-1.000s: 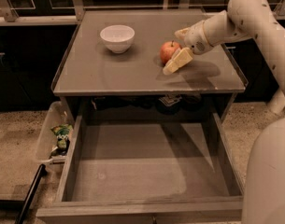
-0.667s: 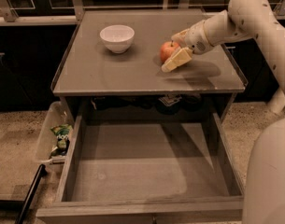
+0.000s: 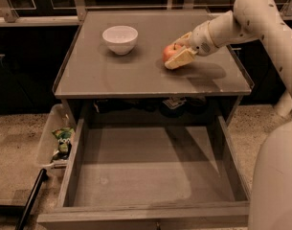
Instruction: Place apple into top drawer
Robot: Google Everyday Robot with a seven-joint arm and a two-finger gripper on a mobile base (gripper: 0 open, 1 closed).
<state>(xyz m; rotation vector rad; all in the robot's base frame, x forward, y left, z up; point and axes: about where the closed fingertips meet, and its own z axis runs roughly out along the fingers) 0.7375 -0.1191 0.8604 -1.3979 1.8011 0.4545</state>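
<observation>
The arm reaches in from the right, its end effector [image 3: 174,52] clasping the apple [image 3: 169,52] on the bench [image 3: 136,75]; below, the top drawer [image 3: 145,176] stands open.

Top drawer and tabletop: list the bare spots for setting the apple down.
The wide grey wooden top drawer is bare across its flat bottom, wall to wall. The grey tabletop is free along its front. Crowded: back half, with the white bowl left and the gripper at the small red-orange apple right.
</observation>
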